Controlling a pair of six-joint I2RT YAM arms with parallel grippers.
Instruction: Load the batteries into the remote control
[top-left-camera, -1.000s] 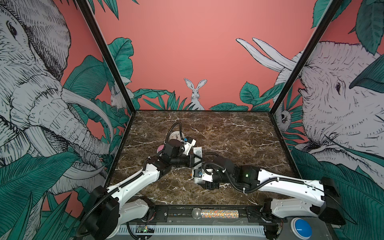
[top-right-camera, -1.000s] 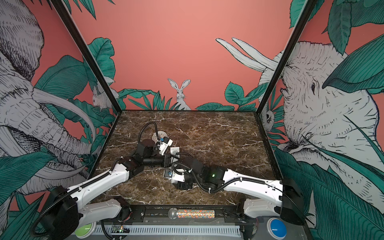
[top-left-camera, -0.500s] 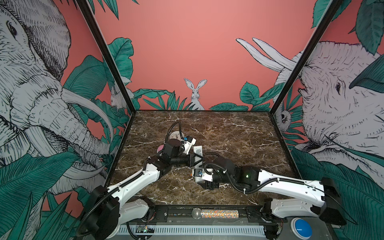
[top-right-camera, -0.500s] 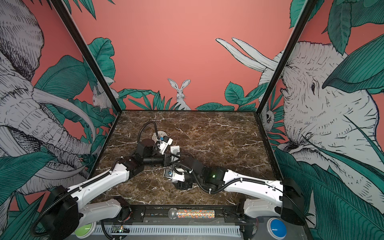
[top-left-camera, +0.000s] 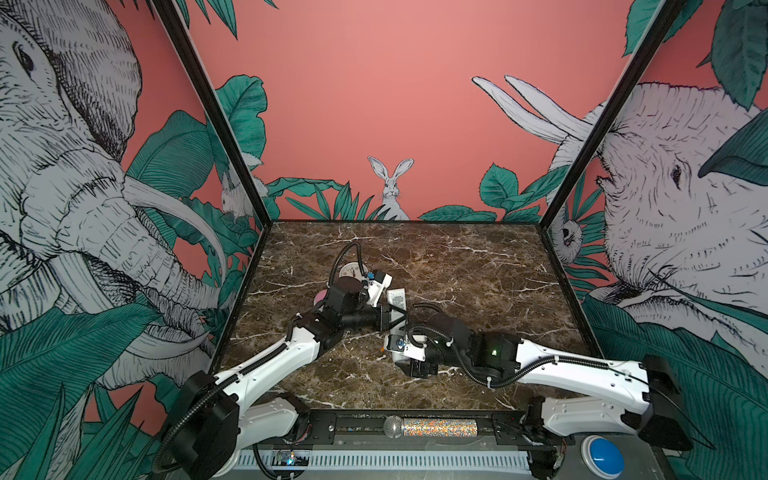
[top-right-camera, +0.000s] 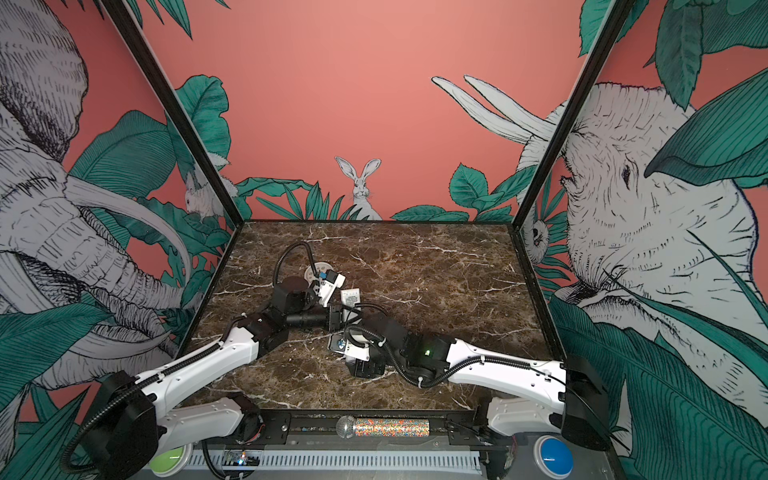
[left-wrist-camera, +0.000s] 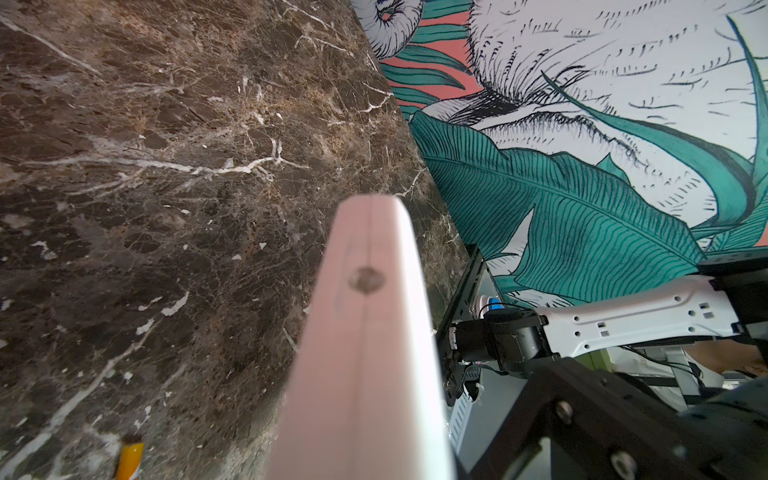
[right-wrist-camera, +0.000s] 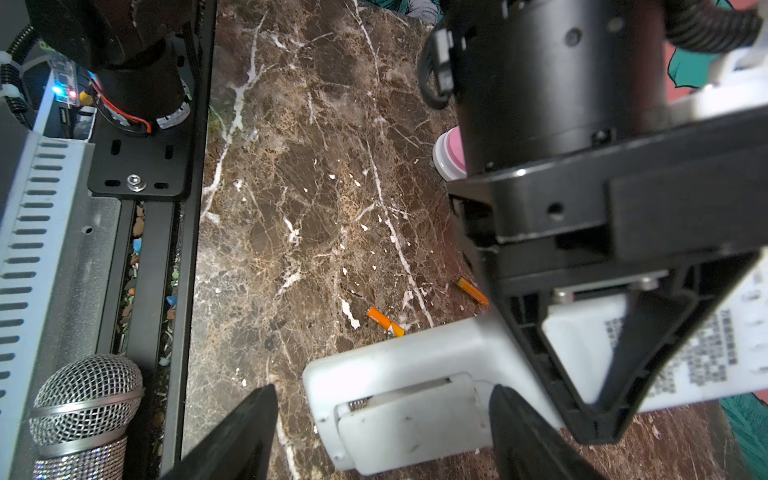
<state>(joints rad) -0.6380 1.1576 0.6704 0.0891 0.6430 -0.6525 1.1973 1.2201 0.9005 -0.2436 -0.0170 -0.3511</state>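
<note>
The remote control (right-wrist-camera: 415, 365) is a long white bar held above the marble, back side showing, with a label (top-left-camera: 397, 297) near its far end. My left gripper (top-left-camera: 390, 318) is shut on its middle. In the left wrist view the remote's edge (left-wrist-camera: 365, 332) fills the centre. Its battery cover (right-wrist-camera: 409, 411) sits slightly askew, and a spring shows in the gap. My right gripper (right-wrist-camera: 382, 390) is open, its fingers standing on either side of that end. Two orange batteries (right-wrist-camera: 384, 322) (right-wrist-camera: 472, 292) lie on the marble beneath; one battery (left-wrist-camera: 129, 459) shows in the left wrist view.
A round white clock (top-left-camera: 351, 272) and a pink-and-white round thing (right-wrist-camera: 449, 153) lie behind the left arm. A glittery microphone (top-left-camera: 432, 427) rests in the front rail. Painted walls close off the table's left, back and right.
Both arms stay about where they were, with the remote still in the left gripper. The right gripper's jaws have been spreading.
</note>
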